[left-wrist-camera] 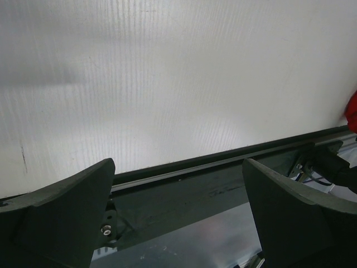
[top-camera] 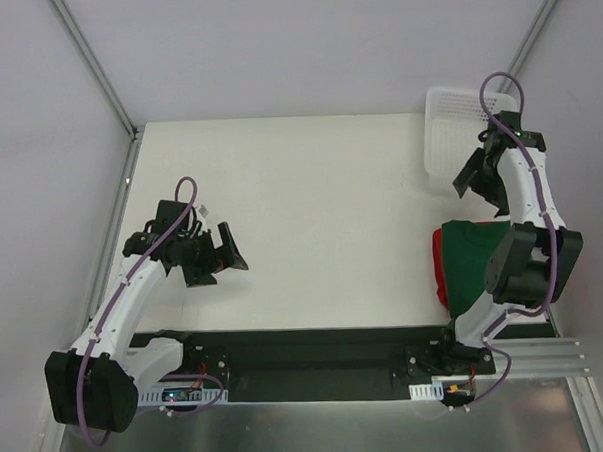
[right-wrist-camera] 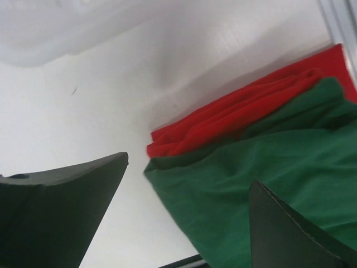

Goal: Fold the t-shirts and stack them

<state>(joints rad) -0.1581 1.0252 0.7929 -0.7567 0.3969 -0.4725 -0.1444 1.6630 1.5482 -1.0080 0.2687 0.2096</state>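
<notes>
right gripper (right-wrist-camera: 191, 173): spread, empty, near green t-shirt (right-wrist-camera: 268, 167) on red t-shirt (right-wrist-camera: 234, 114). left gripper (left-wrist-camera: 178, 218): spread, empty. risk: pinching both layers, dragging stack apart.

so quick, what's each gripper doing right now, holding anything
Left gripper: open, holding nothing.
Right gripper: open, holding nothing.

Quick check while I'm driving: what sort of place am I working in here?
Probably a lab robot cell, not a home or shop: plain white panel walls held by aluminium corner posts, a white tabletop, and the left arm and right arm bolted to a black mounting rail at its near edge.
</notes>
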